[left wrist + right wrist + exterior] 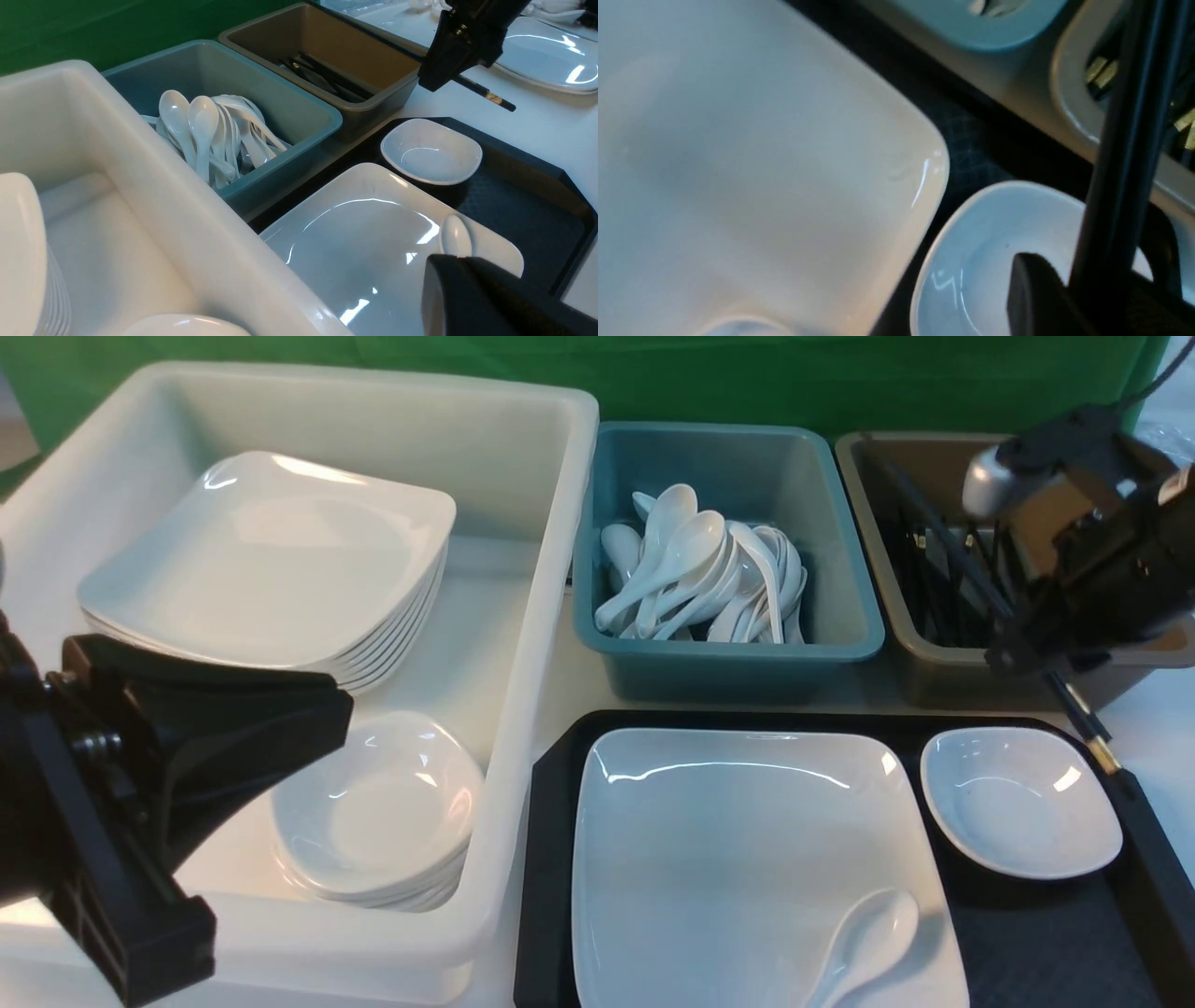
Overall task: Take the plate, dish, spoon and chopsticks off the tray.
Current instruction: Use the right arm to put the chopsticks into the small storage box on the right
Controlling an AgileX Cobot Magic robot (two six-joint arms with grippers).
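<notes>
The black tray holds the large white plate and, to its right, the small dish. The white spoon lies on the plate's near right corner. My right gripper hangs over the brown bin's front rim, shut on the black chopsticks. They slant, thin ends over the bin and gold-banded ends above the tray's far right corner. In the right wrist view the chopsticks run between the gripper's fingers, above the dish. My left gripper is shut on nothing over the white tub.
The white tub on the left holds a stack of plates and a stack of dishes. Behind the tray stand a teal bin of spoons and a brown bin of chopsticks.
</notes>
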